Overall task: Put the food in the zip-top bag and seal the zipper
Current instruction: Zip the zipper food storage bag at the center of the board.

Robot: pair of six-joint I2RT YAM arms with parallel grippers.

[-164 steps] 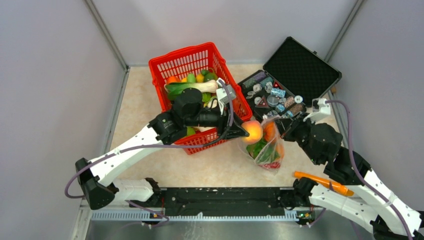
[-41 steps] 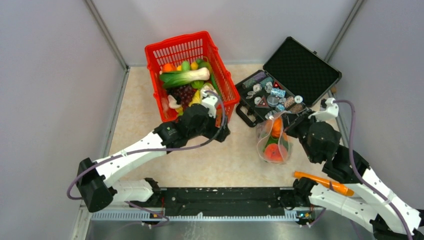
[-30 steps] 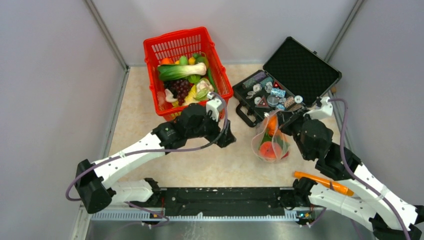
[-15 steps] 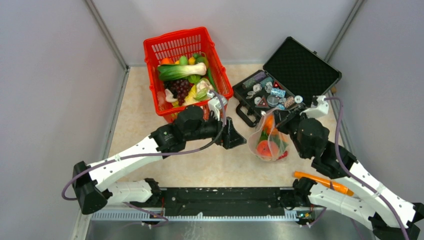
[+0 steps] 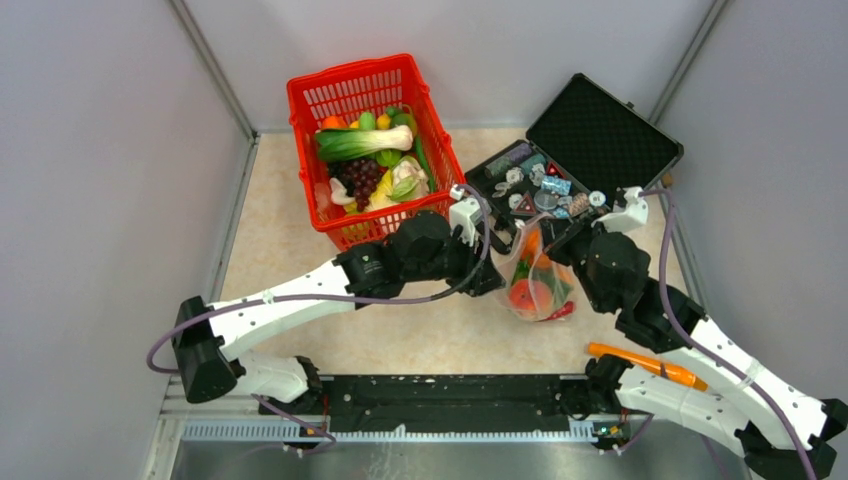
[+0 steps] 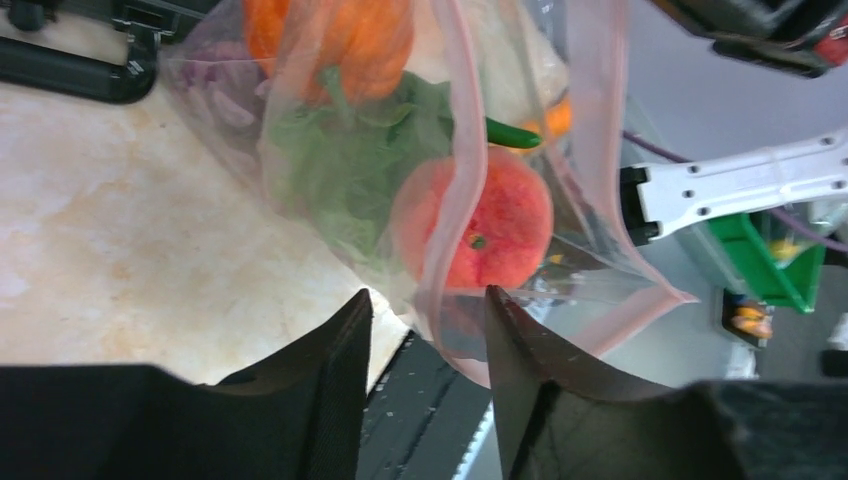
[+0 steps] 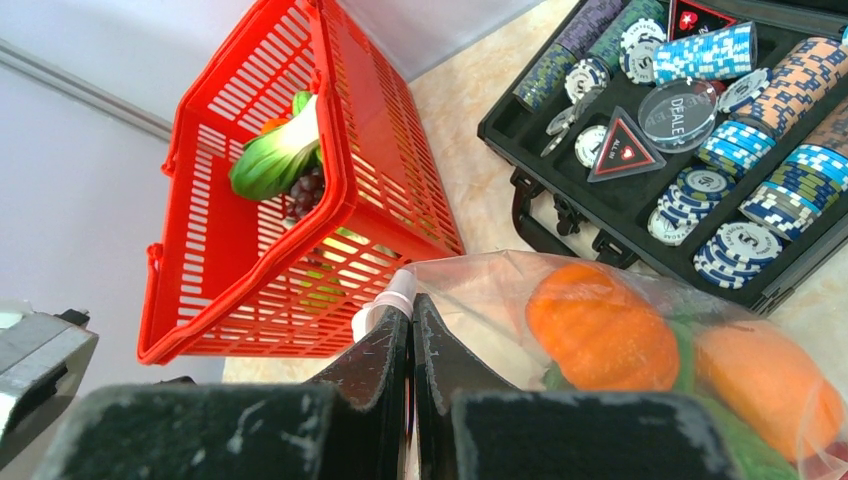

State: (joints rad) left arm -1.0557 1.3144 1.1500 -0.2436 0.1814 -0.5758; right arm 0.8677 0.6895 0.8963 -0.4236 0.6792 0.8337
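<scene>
The left arm [image 5: 290,295] reaches long and low from the near edge of the desk [image 5: 290,250], forearm almost level. The right arm [image 5: 700,340] rises from the other side and bends back over the zip-top bag [image 5: 535,288]. The bag hangs just right of the near right corner of the red basket [image 5: 345,75]; whether its bottom rests on the desk cannot be told.

The left tool [image 6: 428,300] stands about half open and grips nothing, with the pink zipper [image 6: 462,180] strip passing between its fingers. The right tool [image 7: 410,312] is pressed closed on the bag's top corner and bears it up. Inside is the food: a red ball [image 6: 495,220], lettuce [image 6: 340,170] and a pumpkin [image 7: 598,328].

To do this step well, the left tool should probably bite squarely across both lips of the zipper. It could then slide along while the right tool holds the edge taut. A skewed bite would likely leave a gap.

More toy produce lies in the basket. Right of the basket and about as far back, the black case [image 5: 600,130] lies open.
</scene>
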